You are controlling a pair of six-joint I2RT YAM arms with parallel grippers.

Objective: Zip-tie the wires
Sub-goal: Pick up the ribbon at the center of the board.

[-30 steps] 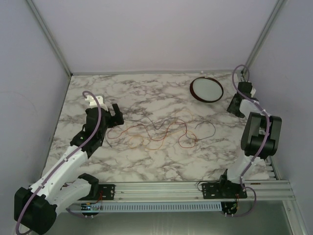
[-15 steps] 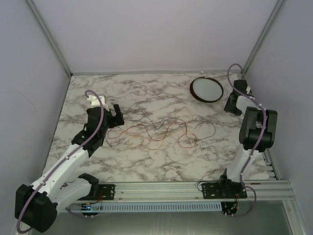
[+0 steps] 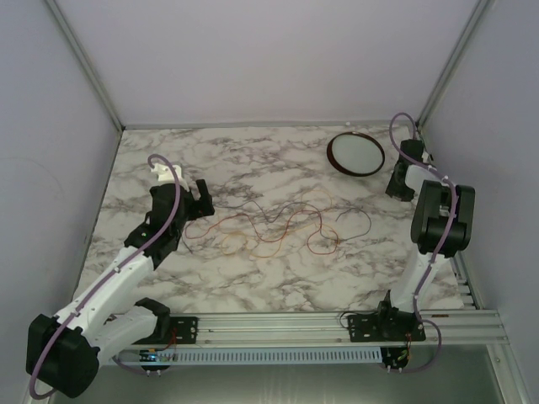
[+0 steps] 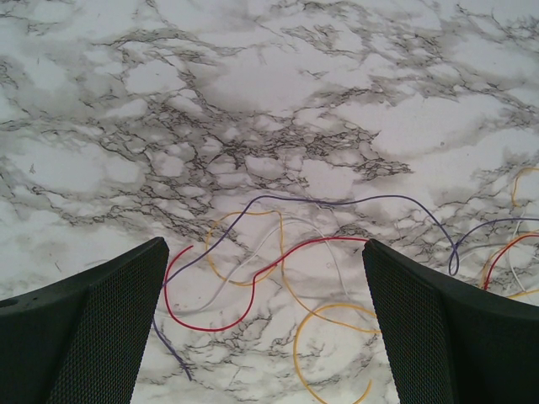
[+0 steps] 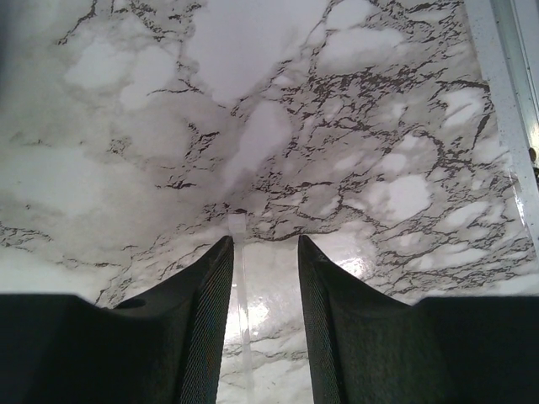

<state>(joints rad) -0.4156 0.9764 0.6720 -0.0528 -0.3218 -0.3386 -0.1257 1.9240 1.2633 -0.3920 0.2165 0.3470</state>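
Observation:
The wires (image 3: pixel 269 225) lie loose in a tangle of red, orange, yellow and dark strands on the marble table (image 3: pixel 253 278). My left gripper (image 3: pixel 202 198) is open at their left end. In the left wrist view red, yellow, white and purple wires (image 4: pixel 253 278) lie between and beyond its wide-spread fingers (image 4: pixel 265 246). My right gripper (image 3: pixel 396 189) is at the far right, low over the table. In the right wrist view a clear zip tie (image 5: pixel 244 295) lies flat between its part-open fingers (image 5: pixel 265 239), close to the left finger, with a gap on the other side.
A dark-rimmed round white dish (image 3: pixel 355 154) sits at the back right, just left of my right gripper. The metal frame rail (image 5: pixel 505 101) runs along the table's right edge. Lilac walls enclose the table on three sides.
My right arm has moved only slightly and its gripper has shifted a little to the left. My left arm has barely moved. The wires lie as before.

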